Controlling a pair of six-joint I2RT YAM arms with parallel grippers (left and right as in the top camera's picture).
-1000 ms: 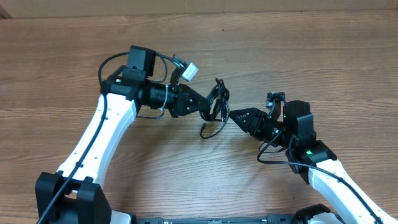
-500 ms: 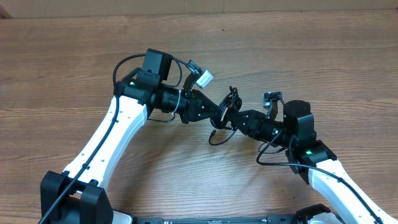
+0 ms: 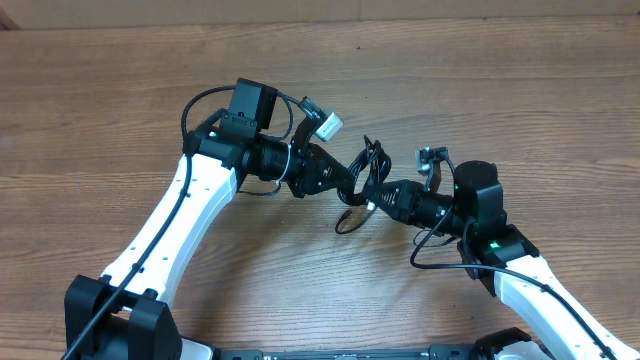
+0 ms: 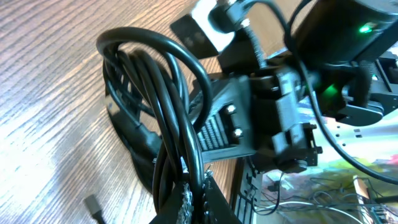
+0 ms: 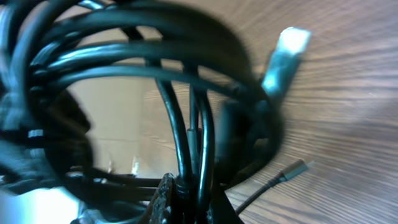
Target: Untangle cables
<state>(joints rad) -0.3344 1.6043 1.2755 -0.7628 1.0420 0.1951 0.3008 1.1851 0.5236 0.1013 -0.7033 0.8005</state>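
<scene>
pinching the small coiled bundle of thin black flexible cables [image 3: 367, 163] from opposite sides, the left end effector [image 3: 347, 180] and right end effector [image 3: 377, 198] are each clamped tight on strands, mid-way over the brown wooden tabletop [image 3: 520, 90]. pulling apart should go slowly, so loops slide free rather than cinching into a knot.
</scene>
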